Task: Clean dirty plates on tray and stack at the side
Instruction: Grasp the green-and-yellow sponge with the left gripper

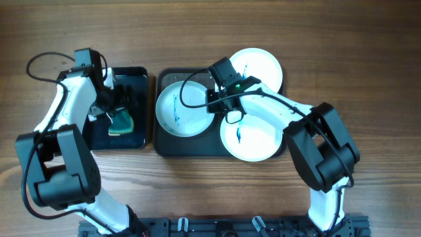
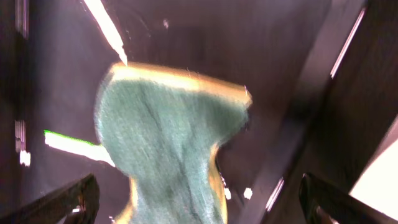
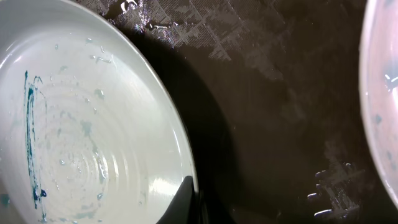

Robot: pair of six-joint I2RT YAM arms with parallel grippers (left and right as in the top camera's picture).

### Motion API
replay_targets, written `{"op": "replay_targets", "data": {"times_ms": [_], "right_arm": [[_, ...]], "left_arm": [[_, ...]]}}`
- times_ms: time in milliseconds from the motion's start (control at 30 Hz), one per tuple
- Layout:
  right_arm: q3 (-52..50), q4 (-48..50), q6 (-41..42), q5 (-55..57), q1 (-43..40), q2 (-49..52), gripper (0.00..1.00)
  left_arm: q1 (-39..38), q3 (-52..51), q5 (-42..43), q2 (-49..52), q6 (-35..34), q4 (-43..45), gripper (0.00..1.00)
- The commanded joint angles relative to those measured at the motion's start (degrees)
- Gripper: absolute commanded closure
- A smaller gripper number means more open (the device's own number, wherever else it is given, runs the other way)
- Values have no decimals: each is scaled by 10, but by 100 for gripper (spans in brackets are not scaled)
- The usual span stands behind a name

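tray (image 1: 191, 146): mid-table, holding all three plates. the streaked plate (image 1: 184, 108) lies on its left half, and two more (image 1: 260, 66) (image 1: 250, 138) on its right half overhang its back and front edges.
right gripper (image 1: 220, 100): at the streaked plate's right rim, probably to steady it for wiping. you cannot tell whether it pinches.
left gripper (image 1: 117, 105): above the sponge (image 1: 122, 122) on the small black tray (image 1: 137, 138) near the table's left edge, with fingers (image 2: 68, 202) spread and the sponge loose between them, probably for a pickup.
overhead only: shows you both arms and every plate.
right wrist only: one fingertip (image 3: 185, 198) against the rim, droplets, wet tray.
left wrist only: the gap either side of the sponge.
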Motion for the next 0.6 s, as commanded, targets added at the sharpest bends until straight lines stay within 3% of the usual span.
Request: {"op": "replay_targets", "data": {"times_ms": [0,67,133,200,567], "right_arm": [[5,-5,-15,-2,2,14,96],[5,-4,-15,-2,2,14,96],[5,-6,-15,-3,2,14,96],[5,-8,-16,-2,2,14,96],[5,-8,-27,-2,2,14,96]], "left_arm": [[-1,-4,-33,6,21,23,0],[-1,-4,-25,6,19,26,0],[-1,-4,71,6,19,33,0],[-1,-4,114,6,19,33,0],[-1,-3,172,5,19,46,0]]}}
